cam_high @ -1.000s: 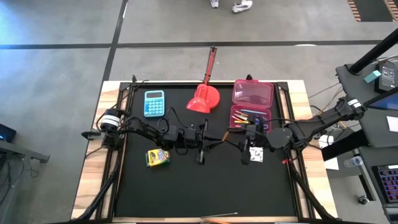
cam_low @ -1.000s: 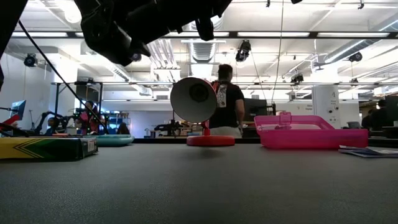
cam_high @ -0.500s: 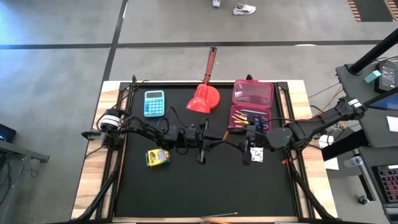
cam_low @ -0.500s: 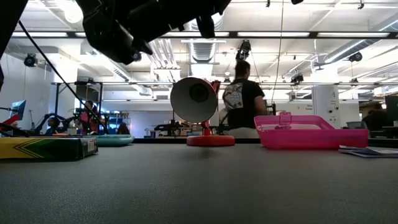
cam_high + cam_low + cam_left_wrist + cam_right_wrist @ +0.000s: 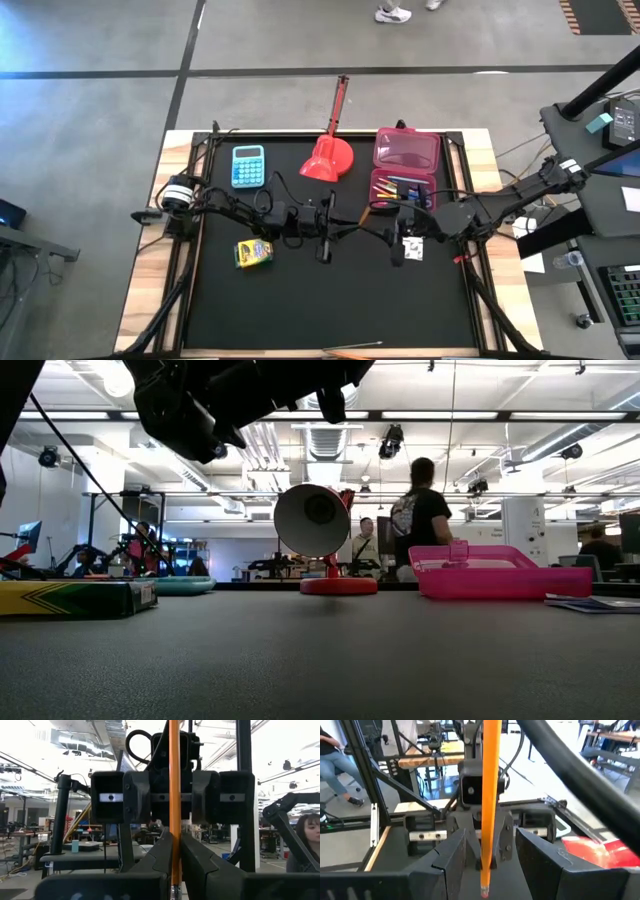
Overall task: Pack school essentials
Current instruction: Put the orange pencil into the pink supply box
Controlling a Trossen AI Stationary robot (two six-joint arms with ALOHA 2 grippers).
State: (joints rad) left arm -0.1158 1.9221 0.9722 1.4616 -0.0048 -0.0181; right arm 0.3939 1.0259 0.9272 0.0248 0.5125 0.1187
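A thin orange pencil (image 5: 174, 780) hangs upright above the table's middle, between my two grippers (image 5: 365, 213). My left gripper (image 5: 174, 870) is shut on it. My right gripper (image 5: 489, 832) faces it from the right and is open, one finger on each side of the pencil (image 5: 490, 770) with a gap to each. The open pink pencil case (image 5: 405, 170) lies at the far right with several pencils in its tray. The crayon box (image 5: 254, 252) lies flat at the left. The white speckled square (image 5: 412, 248) lies under the right arm. My left gripper pinches the pencil near one end (image 5: 174, 862) between its two fingers. It comes level from the table's left, and the pencil stands upright across the fingers. The pencil is lifted clear of the table and about upright.
A light-blue calculator (image 5: 248, 166) and a red desk lamp are at the far side. Another orange pencil (image 5: 350, 350) lies at the near edge. The near half of the black mat (image 5: 320, 300) is bare. People walk in the room beyond (image 5: 420, 525).
The right arm has drawn back slightly toward the table's right edge. The pencil and the left gripper have stayed in place. A person in the room behind has walked to the right.
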